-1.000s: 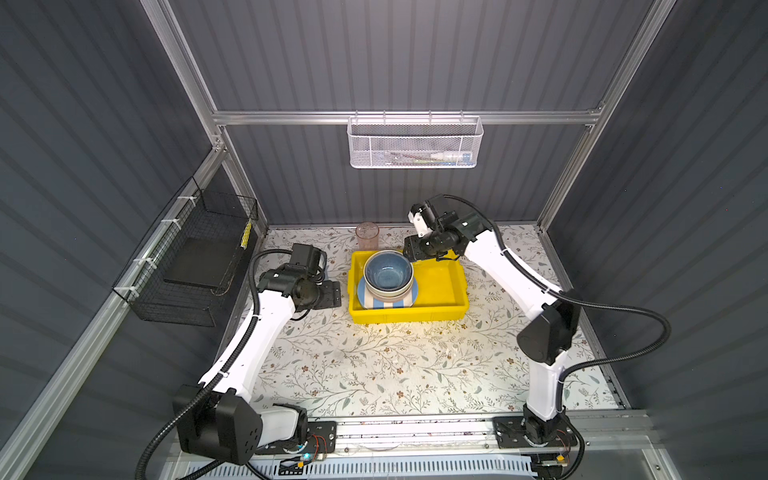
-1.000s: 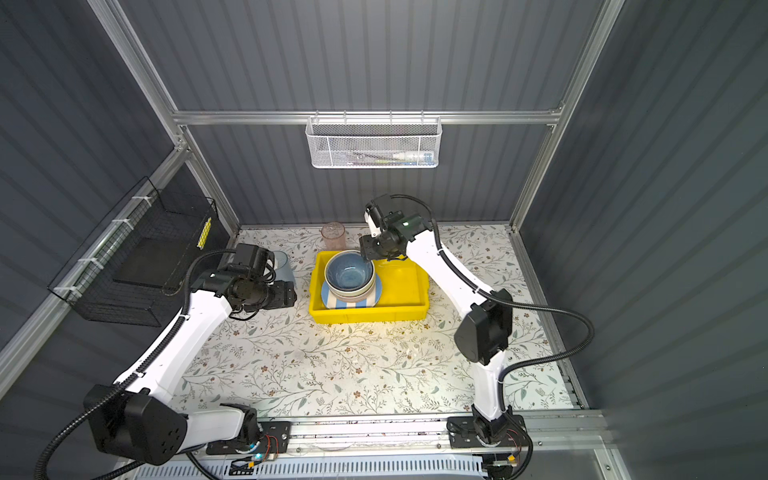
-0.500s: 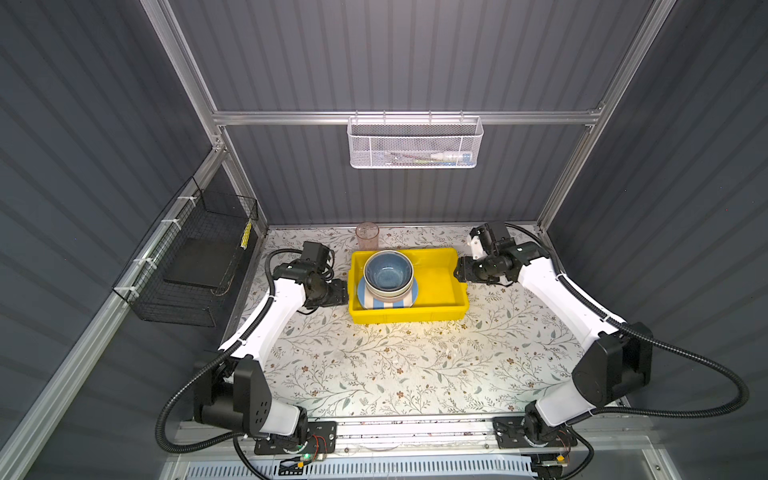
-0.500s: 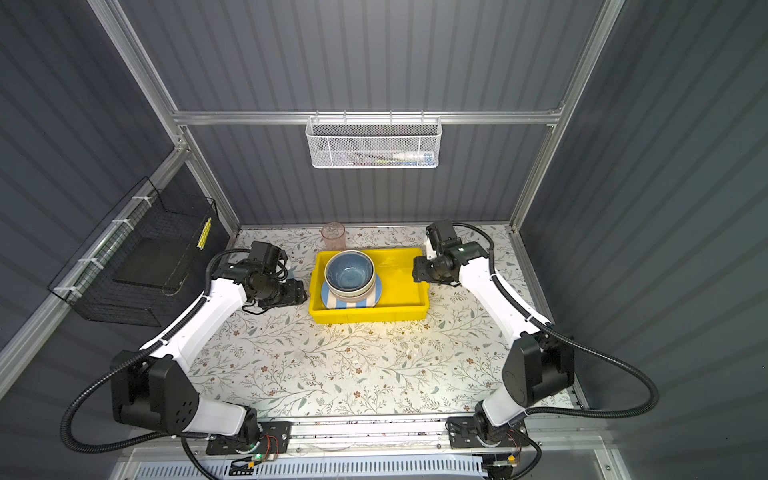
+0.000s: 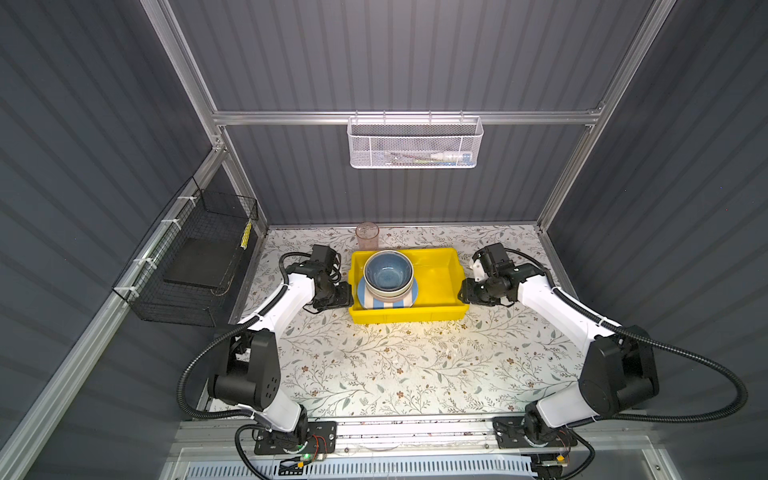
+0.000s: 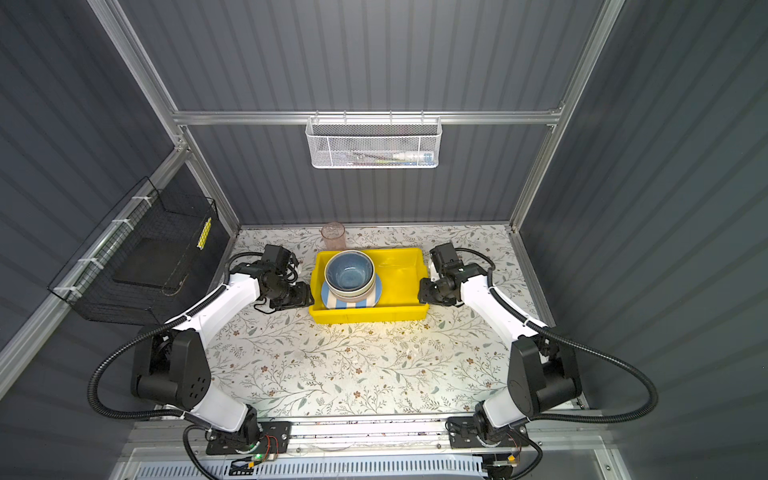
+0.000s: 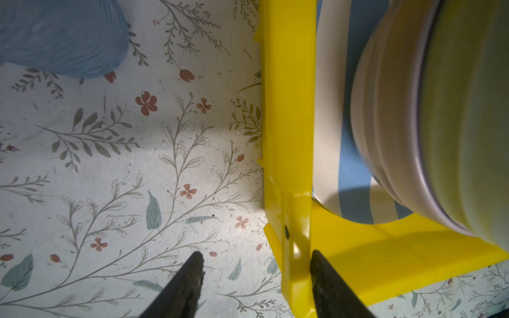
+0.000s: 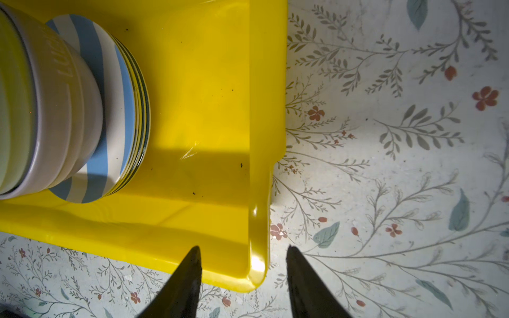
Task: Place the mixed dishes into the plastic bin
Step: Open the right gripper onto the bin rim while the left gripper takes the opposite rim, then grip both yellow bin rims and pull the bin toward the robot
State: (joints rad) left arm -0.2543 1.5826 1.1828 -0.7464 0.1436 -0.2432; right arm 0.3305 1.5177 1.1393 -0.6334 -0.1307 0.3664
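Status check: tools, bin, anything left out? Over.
Left tool open, straddling end rim of yellow plastic bin. Right tool open, straddling opposite rim. Stacked bowls on blue-white striped plate inside. Translucent pink tumbler outside, behind bin.

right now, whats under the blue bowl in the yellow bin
The blue bowl nests in pale bowls, stacked on a blue-white striped plate. The right wrist view shows more plate edges beneath. Their faces and the yellow bin floor below are covered.

Left arm (image 5: 291, 300) stretching forward, left gripper (image 7: 256, 253) pointing inward, jaws standing apart, right arm (image 5: 552, 305) mirroring it, right gripper (image 8: 243, 247) pointing inward, jaws likewise standing apart.
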